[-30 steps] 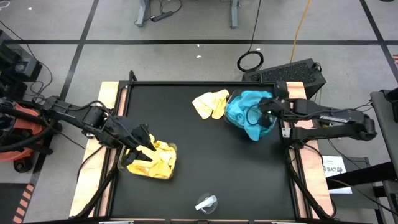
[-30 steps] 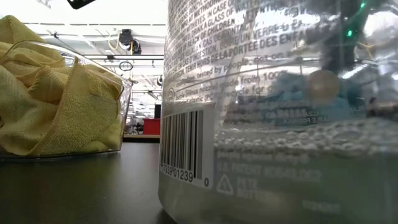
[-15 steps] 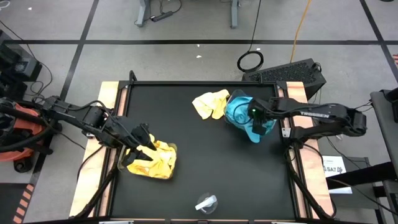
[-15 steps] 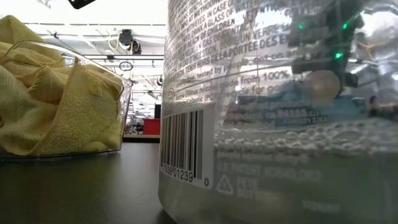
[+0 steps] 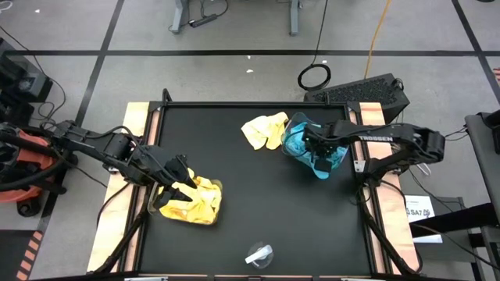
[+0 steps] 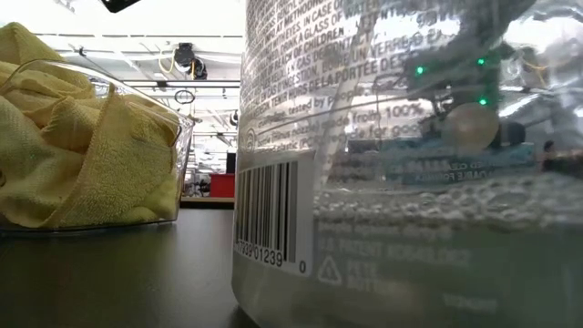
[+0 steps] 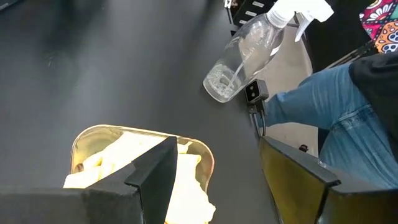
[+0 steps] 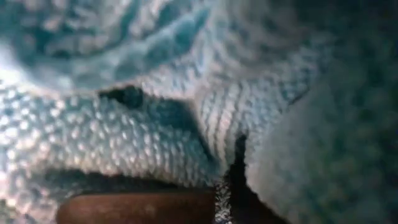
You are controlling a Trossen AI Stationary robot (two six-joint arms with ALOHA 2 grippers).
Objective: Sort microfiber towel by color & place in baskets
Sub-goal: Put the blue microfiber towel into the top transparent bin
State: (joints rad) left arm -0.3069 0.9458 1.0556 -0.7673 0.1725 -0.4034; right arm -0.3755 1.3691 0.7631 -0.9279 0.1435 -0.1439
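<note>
Yellow towels [image 5: 194, 201] are heaped in a clear basket [image 5: 151, 204] at the near left; they also show in the low view [image 6: 82, 155]. My left gripper [image 5: 183, 182] is open just above them, its fingers [image 7: 155, 174] over the basket's rim [image 7: 205, 152]. Teal towels [image 5: 316, 152] fill the other basket at the far right. My right gripper [image 5: 308, 143] is pushed in among them, and teal cloth [image 8: 155, 118] fills its wrist view. One loose yellow towel [image 5: 264, 129] lies on the table beside the teal heap.
A clear spray bottle [image 5: 259, 254] lies near the table's front edge and blocks most of the low view [image 6: 410, 182]; it also shows in the left wrist view [image 7: 242, 59]. A person's leg in jeans [image 7: 336, 118] is beside the table.
My right gripper has gone down into the teal towels. The left arm and the yellow towels have kept still.
</note>
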